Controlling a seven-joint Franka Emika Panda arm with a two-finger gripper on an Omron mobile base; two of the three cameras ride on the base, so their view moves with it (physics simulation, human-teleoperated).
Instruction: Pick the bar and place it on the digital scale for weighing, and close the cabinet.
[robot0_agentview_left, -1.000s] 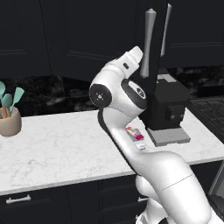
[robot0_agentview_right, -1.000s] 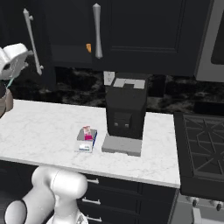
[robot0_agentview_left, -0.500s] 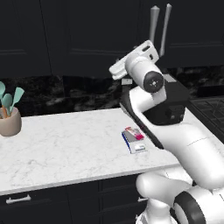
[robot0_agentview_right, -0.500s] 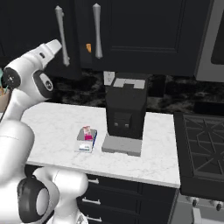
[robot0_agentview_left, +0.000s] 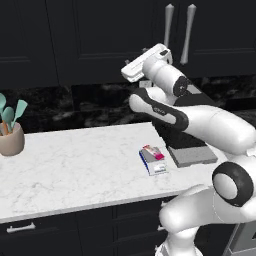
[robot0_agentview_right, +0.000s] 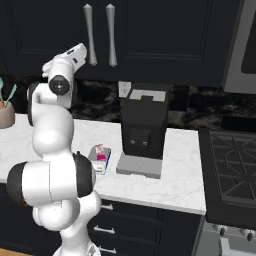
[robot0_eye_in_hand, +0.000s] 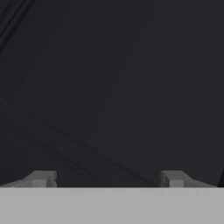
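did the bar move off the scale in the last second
No. The bar lies on the digital scale beside the black machine's grey tray, the same as before.

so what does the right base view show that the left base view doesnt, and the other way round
Right base alone: the stove and the black machine's front. Left base alone: more of the counter running left. Both: the pink bar lying on the scale beside the machine's grey tray, the utensil pot, the cabinet with its silver handles, doors shut, and the arm raised toward them.
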